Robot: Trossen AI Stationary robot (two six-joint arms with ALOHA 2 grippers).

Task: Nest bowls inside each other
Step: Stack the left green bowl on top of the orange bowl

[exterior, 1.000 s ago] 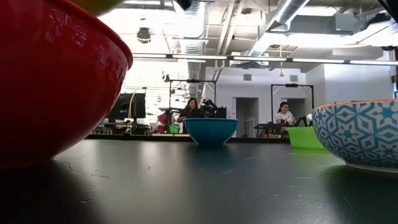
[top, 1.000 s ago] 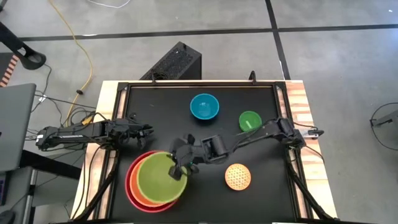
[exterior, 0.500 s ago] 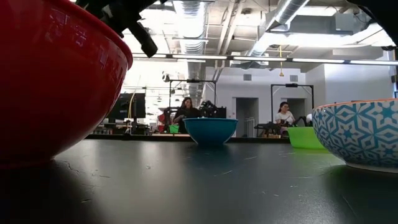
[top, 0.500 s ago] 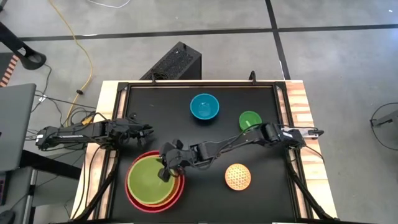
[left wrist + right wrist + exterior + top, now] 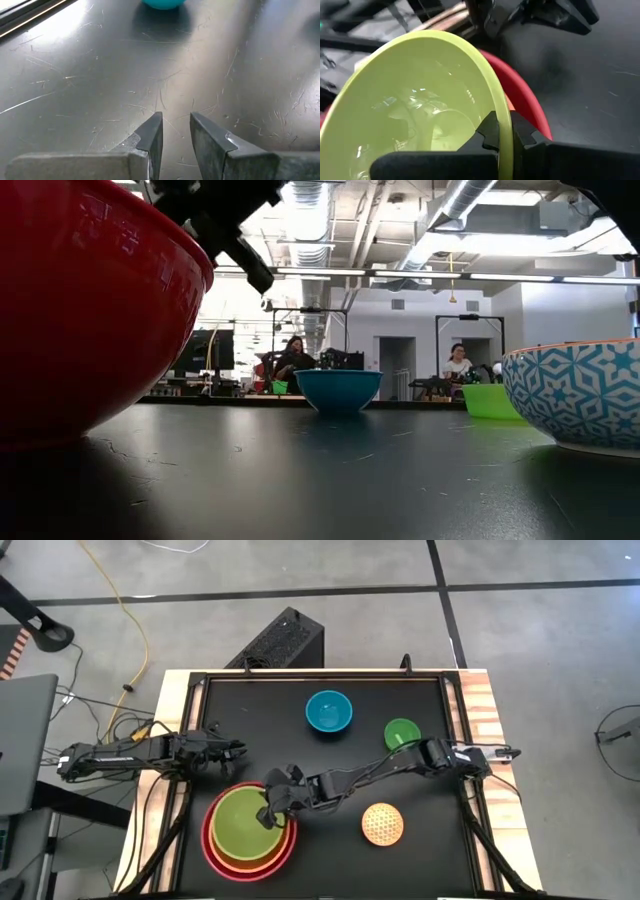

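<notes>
The red-pink bowl stands near the table's front left with the orange bowl and the lime green bowl inside it. My right gripper is shut on the lime bowl's rim at its right side. The blue bowl and the smallest green bowl stand on the table farther back. The patterned light orange bowl stands at the near right. My left gripper waits by the left edge, its fingers a narrow gap apart over bare table. My right gripper pinches the lime green bowl's rim on the bowl's right side, one finger inside the bowl and one outside. The fingers reach in from the table's right, slanting down. The bowl sits mouth up inside the orange bowl, within the red one.
The black tabletop lies bare between the stack and the blue bowl. A black frame borders the table. The low view looks past the red bowl into a room with people seated far off.
My right gripper has come down and toward the table's left, still shut on the lime green bowl's rim. The bowl, before held raised and off to the right of the stack, now sits lower and centred inside the orange and red bowls.
</notes>
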